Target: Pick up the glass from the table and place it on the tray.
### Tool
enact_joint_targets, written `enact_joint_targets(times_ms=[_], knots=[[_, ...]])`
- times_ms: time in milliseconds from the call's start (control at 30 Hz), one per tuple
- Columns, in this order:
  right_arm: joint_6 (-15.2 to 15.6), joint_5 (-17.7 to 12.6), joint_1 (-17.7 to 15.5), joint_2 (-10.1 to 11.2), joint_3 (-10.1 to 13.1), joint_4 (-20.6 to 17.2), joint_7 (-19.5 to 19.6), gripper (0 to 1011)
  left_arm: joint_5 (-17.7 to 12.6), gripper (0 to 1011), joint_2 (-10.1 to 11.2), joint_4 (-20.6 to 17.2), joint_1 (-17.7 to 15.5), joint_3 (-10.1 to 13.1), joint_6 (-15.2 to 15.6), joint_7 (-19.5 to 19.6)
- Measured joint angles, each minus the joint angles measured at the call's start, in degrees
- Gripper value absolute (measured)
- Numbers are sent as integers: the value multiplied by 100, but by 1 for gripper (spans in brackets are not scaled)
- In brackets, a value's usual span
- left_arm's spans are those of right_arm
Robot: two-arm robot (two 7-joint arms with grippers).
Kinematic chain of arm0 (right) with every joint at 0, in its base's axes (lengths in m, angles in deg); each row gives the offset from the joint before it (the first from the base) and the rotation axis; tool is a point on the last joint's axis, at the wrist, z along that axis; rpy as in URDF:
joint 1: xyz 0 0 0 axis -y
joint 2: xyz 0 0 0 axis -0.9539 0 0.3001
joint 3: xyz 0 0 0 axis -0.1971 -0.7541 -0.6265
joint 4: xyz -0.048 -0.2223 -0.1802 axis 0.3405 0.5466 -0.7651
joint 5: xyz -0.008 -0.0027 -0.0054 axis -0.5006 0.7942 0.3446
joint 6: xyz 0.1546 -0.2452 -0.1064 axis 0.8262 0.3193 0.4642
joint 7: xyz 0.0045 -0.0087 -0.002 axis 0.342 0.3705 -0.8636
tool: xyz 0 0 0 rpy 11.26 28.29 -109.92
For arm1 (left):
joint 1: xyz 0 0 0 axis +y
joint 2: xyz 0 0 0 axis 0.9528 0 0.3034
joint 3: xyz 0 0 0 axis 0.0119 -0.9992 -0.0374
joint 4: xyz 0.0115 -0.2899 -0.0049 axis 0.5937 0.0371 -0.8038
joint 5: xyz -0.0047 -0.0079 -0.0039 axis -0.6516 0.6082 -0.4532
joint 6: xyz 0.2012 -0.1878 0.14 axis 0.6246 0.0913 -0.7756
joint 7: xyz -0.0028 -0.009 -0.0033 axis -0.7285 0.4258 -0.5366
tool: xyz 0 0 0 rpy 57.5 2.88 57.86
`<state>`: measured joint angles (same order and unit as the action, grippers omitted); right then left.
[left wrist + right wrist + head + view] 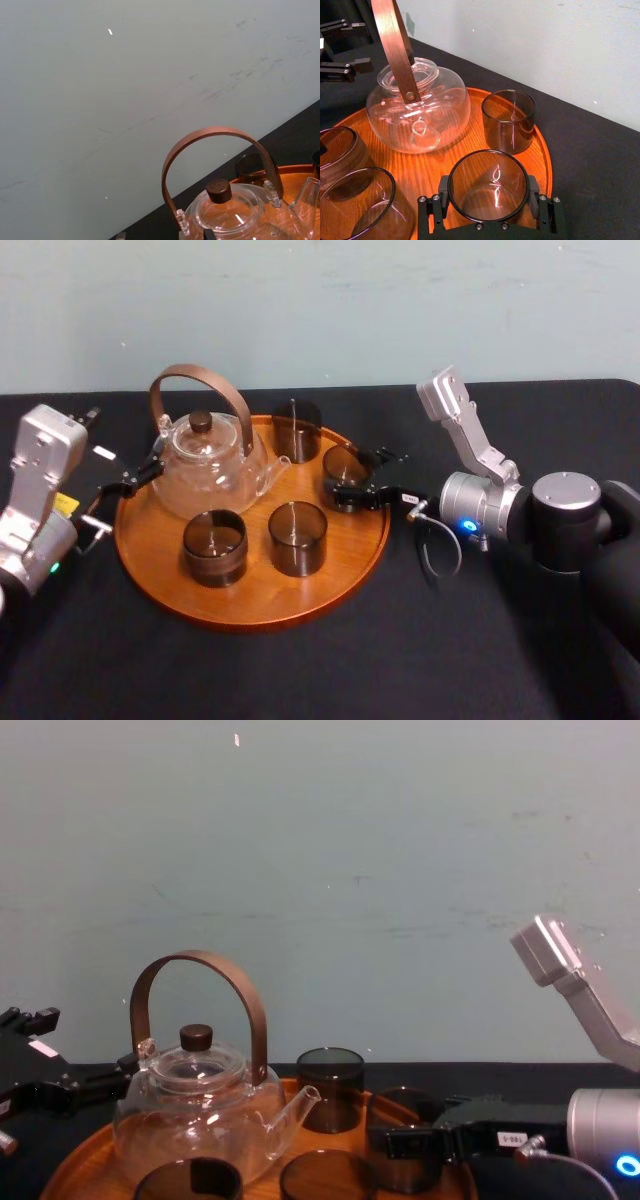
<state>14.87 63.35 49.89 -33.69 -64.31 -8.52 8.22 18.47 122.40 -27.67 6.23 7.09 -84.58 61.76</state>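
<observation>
Though the glass is at the tray, release is outstanding

As the right gripper [352, 483] has its jaws pinching the smoked glass [487, 186] from both sides, placement is judged nearly complete. The glass is inside the right rim of the wooden tray [250, 618], off the black tabletop [450, 660], near three like glasses [297, 537] and the glass teapot [205, 465]. Whether its base rests on the wood cannot be told. Remaining: release and withdraw. The left gripper [140, 475] idles at the tray's left edge, jaws spread

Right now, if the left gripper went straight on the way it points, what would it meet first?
The glass teapot on the tray; the open left gripper points at its body, probably already close.
</observation>
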Motion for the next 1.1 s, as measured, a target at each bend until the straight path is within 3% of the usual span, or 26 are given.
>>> enact_joint_targets(times_ms=[233, 533, 767, 1100], knots=[[2, -7, 0, 2, 0, -3, 0, 1000, 0, 1001, 0, 0, 0, 0, 0, 0], [-15, -39, -44, 23, 33, -74, -8, 1002, 0, 1001, 0, 0, 0, 0, 0, 0], [-38, -88, -172, 110, 114, -353, 11, 1002, 0, 1001, 0, 0, 0, 0, 0, 0], [59, -188, -450, 394, 245, -1127, 139, 1002, 0, 1002, 0, 0, 0, 0, 0, 0]])
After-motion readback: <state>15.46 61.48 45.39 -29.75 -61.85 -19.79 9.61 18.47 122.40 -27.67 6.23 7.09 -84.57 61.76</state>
